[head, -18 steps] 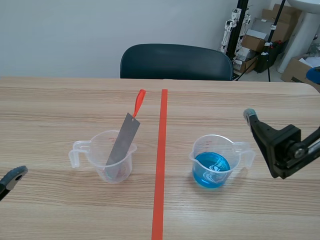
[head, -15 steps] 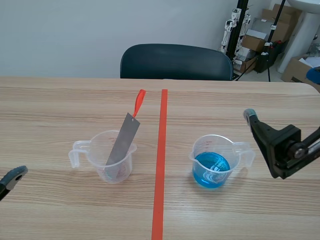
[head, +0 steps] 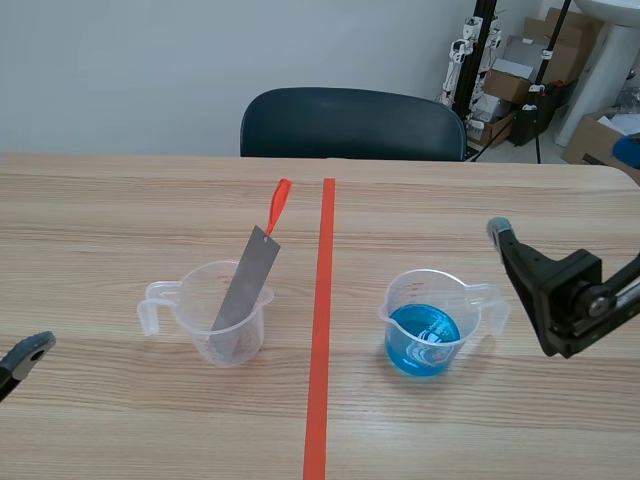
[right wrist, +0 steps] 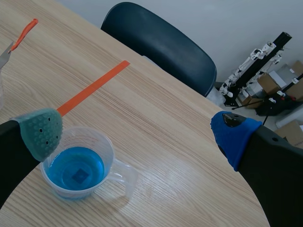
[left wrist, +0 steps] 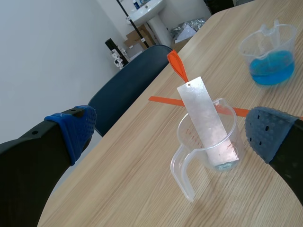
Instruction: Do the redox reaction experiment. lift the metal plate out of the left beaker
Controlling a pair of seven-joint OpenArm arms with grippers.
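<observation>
Plate (left wrist: 208, 124) of metal stands tilted in left beaker (left wrist: 189, 144), lower end on beaker floor, upper end with orange tag (left wrist: 176, 65) leaning out past rim. Left hand (left wrist: 171, 131) open, fingers wide apart, gripping nothing; plate and beaker ahead of it, untouched. Scene view: left hand high above bench at left edge of view, well apart from beaker. Right hand (right wrist: 137, 134) open, just beside beaker of blue liquid (right wrist: 75, 170).
</observation>
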